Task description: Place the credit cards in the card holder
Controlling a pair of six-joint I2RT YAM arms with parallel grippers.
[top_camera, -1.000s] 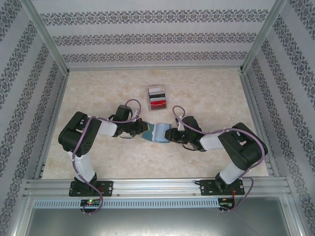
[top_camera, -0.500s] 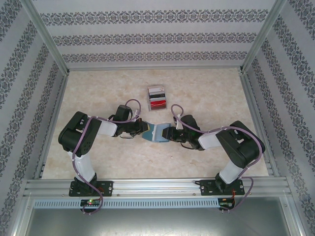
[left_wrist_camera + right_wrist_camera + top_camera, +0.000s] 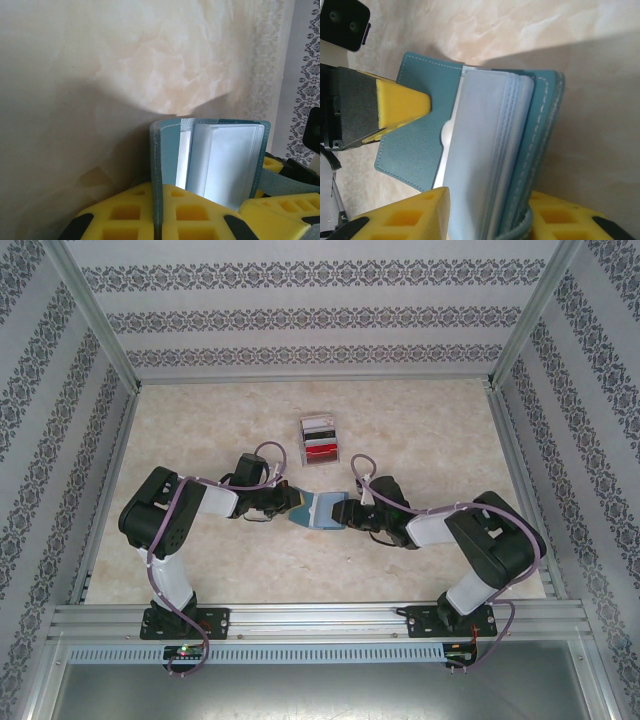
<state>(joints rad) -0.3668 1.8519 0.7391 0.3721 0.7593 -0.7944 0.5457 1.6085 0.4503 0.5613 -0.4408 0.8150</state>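
**Card holder held open between two grippers, cards in the stand**

Top external view: the teal card holder (image 3: 318, 510) is seen standing open on the marbled table (image 3: 200, 430). The left gripper (image 3: 288, 502) is set against the card holder's left end and the right gripper (image 3: 345, 512) against its right end. Beyond the card holder and well apart from it, the credit cards (image 3: 321, 447) are lodged in a clear three-slot stand (image 3: 335, 439); a pale, a dark and a red card can be made out.

Left wrist view: one teal cover (image 3: 157, 165) of the card holder is pinched tight between the left gripper's yellow fingers (image 3: 125, 217). To the right of that cover, the pale blue-grey leaves (image 3: 230, 160) are fanned out.

Right wrist view: the leaves and the other cover (image 3: 547, 130) are flanked by the right gripper's yellow fingers (image 3: 410, 215), which are set partway apart. Whether the card holder is being pressed by them cannot be told. At the card holder's left, one left finger is seen resting on the spread cover.
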